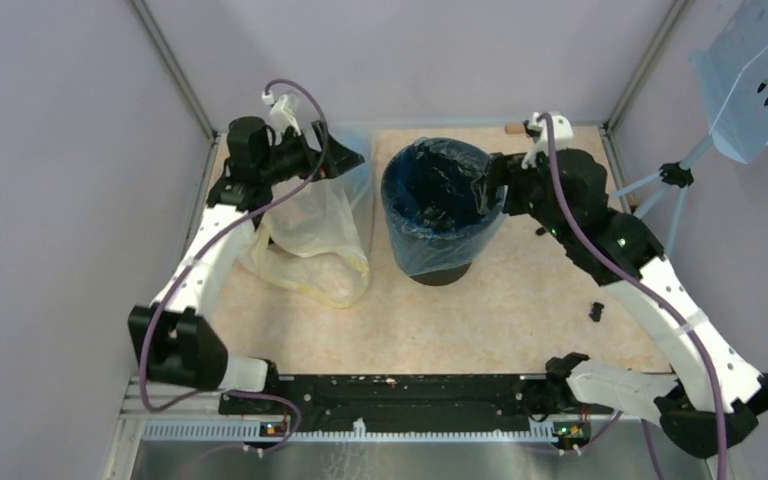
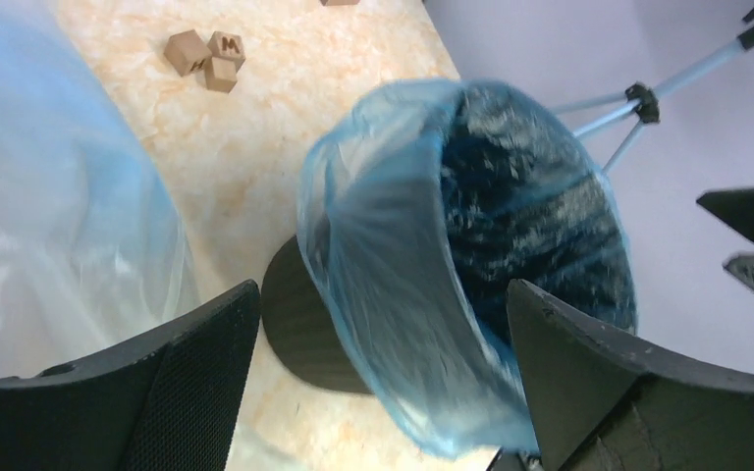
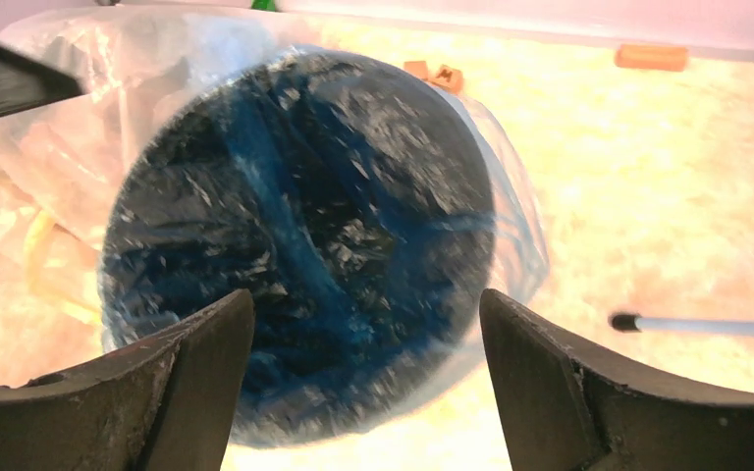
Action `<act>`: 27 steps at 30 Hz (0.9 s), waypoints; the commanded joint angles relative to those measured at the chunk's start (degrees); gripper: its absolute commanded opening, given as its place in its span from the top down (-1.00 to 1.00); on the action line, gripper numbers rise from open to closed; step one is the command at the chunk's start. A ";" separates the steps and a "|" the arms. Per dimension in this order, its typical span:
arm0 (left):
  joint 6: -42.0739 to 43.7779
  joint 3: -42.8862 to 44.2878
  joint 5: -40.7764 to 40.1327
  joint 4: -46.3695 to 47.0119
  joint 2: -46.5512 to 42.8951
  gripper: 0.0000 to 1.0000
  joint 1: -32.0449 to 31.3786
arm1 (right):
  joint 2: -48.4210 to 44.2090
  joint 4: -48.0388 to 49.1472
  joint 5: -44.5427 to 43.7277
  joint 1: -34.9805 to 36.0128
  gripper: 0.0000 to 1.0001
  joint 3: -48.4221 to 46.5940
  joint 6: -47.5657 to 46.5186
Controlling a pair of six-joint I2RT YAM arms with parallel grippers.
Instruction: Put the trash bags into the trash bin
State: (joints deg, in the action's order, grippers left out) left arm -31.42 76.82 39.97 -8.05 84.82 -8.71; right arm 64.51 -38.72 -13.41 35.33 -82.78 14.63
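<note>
The black trash bin [image 1: 442,272] stands upright mid-table. The blue trash bag [image 1: 430,235] lines its inside and is folded over the rim, hanging down the outer wall. My left gripper [image 1: 348,158] is open and empty, just left of the bin's rim. Its wrist view shows the bag [image 2: 393,255] and the bin's base [image 2: 299,329] beyond the open gripper [image 2: 383,289]. My right gripper [image 1: 495,188] is open and empty at the rim's right side. Its wrist view looks down past the open gripper [image 3: 365,294] into the bag-lined bin [image 3: 304,196].
A large clear yellowish bag [image 1: 315,240] lies under the left arm, to the bin's left. Small wooden blocks [image 2: 206,54] and an orange block [image 3: 652,57] sit near the back wall. A small black part [image 1: 596,311] lies at right. A tripod [image 1: 675,175] holds a blue perforated panel [image 1: 755,80].
</note>
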 commanded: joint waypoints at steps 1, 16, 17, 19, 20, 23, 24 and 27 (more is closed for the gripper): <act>6.21 -9.66 -8.83 -2.38 -12.32 -0.98 -0.26 | -10.24 10.11 -6.59 -0.27 -0.69 10.78 1.06; 15.21 -51.22 -22.34 18.06 -46.26 -0.98 -0.25 | -43.90 30.28 -21.85 -0.29 -0.79 51.65 -0.30; 15.18 -53.13 -22.67 20.20 -46.99 -0.98 -0.25 | -44.99 31.26 -22.23 -0.27 -0.79 53.55 -1.26; 15.22 -56.17 -24.21 23.50 -48.02 -0.97 -0.25 | -45.61 33.89 -22.17 -0.32 -0.78 57.59 -5.43; 15.35 -57.11 -25.00 24.62 -48.28 -0.97 -0.25 | -45.38 35.03 -22.46 -0.30 -0.78 58.98 -7.06; 16.27 -59.06 -27.92 27.42 -48.30 -0.97 -0.27 | -44.10 42.03 -24.38 -0.28 -0.82 64.39 -11.47; 17.02 -59.59 -28.70 28.33 -47.89 -0.98 -0.28 | -43.55 46.08 -24.10 -0.43 -0.84 66.74 -13.68; 19.34 -61.61 -29.73 33.33 -44.53 -0.98 -0.25 | -40.17 61.21 -21.65 -2.63 -0.79 72.64 -17.39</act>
State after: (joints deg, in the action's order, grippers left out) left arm -15.79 17.19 13.69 13.41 37.58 -9.04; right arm 20.99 1.67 -35.46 35.09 -15.09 4.32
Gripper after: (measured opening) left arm 0.987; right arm 0.909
